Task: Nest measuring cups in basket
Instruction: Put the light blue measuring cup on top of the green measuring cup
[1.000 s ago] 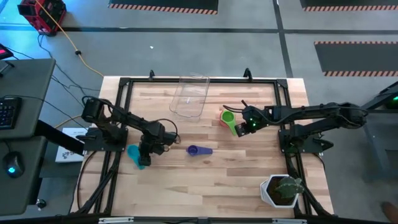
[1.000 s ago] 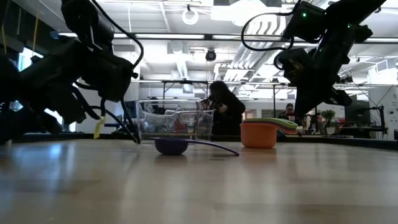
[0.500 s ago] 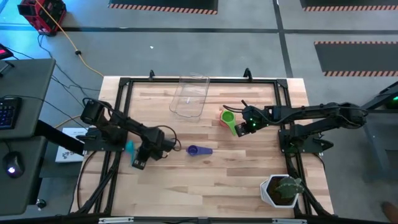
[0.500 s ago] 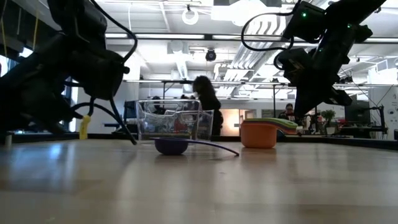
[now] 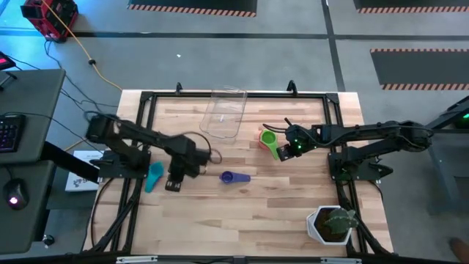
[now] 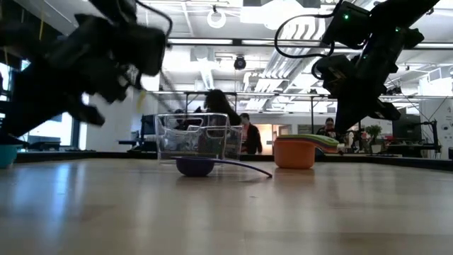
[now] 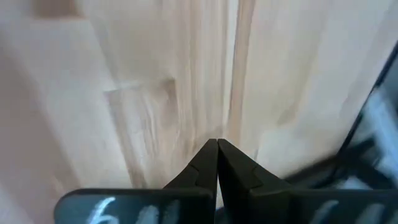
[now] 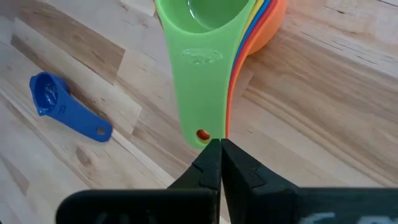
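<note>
The left gripper point(image 5: 174, 181) hangs over the left part of the wooden table point(image 5: 242, 213), its jaws clenched together on nothing; the left wrist view shows the two fingertips pressed shut over bare wood. Just beside it, toward the table's left edge, lies the teal cup point(image 5: 152, 176), free of the fingers, its long axis running on a slant from its bowl near the arm's base down toward the near left.

Near the middle of the table sits the purple cup point(image 5: 234, 177). Its bowl is at the left and its flat handle points to the right, so it lies roughly crosswise. In the right wrist view the same cup looks blue.

The clear basket point(image 5: 224, 114) stands at the far side of the table, its long axis running front to back and slightly tilted. No cup can be made out inside it.

To the right of the basket is a nested stack with the green cup point(image 5: 270, 139) on top and orange below. Its handles point toward the near right. The right gripper point(image 8: 219, 151) sits at the tip of those handles, jaws clenched; whether they pinch the green handle I cannot tell.
</note>
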